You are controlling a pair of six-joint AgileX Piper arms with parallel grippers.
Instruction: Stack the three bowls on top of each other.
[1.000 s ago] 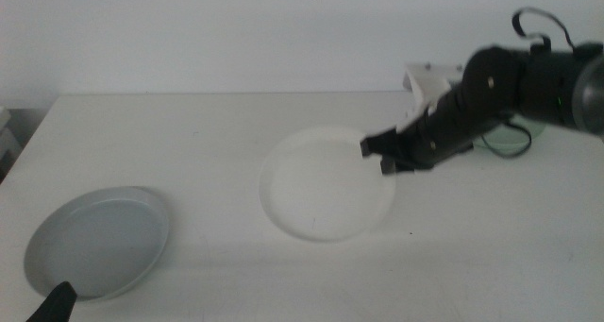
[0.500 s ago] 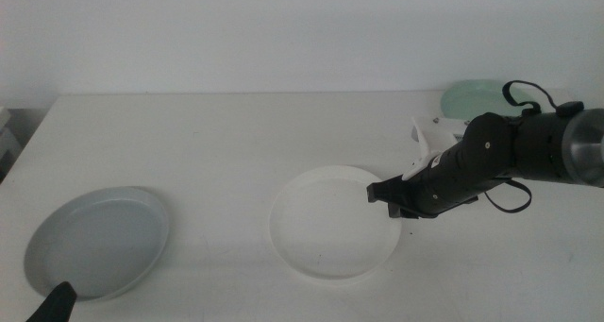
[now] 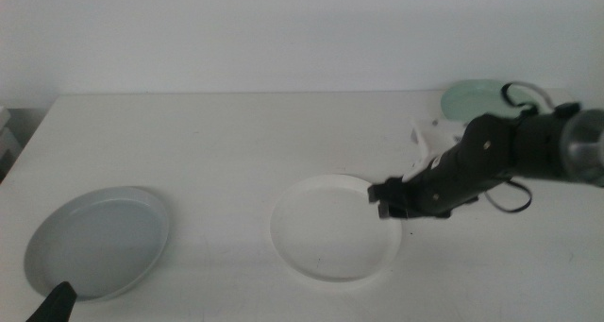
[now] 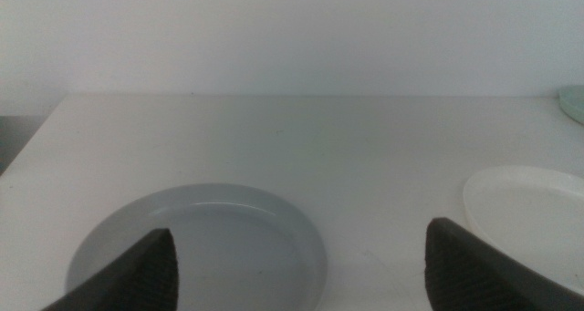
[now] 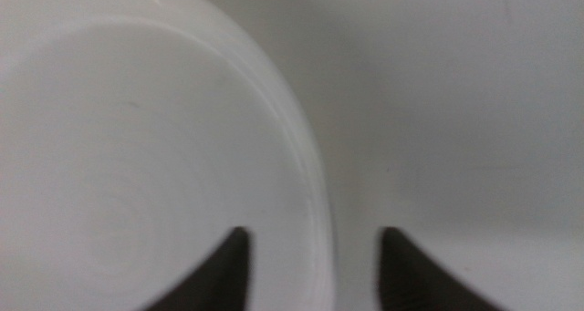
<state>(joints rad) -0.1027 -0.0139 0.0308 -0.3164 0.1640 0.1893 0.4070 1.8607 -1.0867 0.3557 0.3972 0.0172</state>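
Straddling the rim, the right gripper (image 3: 385, 200) sits at the right side of the white bowl (image 3: 333, 228), jaws apart with one tip over the bowl's inside and the other over bare table (image 3: 236, 143) just beyond the lip. The right wrist view makes that plain: the right gripper (image 5: 313, 256) shows two dark tips with the white bowl (image 5: 128, 165) rim running up between them, and I cannot tell whether either tip touches the plastic. From the middle view the bowl lies flat near the table's centre, a little toward the front edge.

Out past the arm, the pale green bowl (image 3: 474, 98) peeks out near the far right corner, partly hidden behind the arm; neither wrist camera shows it clearly.

Over at the front left corner, the grey-blue bowl (image 3: 99, 241) lies flat, and the left gripper (image 3: 52, 304) waits at its near edge. The left wrist view shows what the middle one cannot: the left gripper (image 4: 301, 265) jaws spread wide, the grey-blue bowl (image 4: 205, 233) lying between them, nothing gripped, and the white bowl (image 4: 529, 215) well apart toward the centre.
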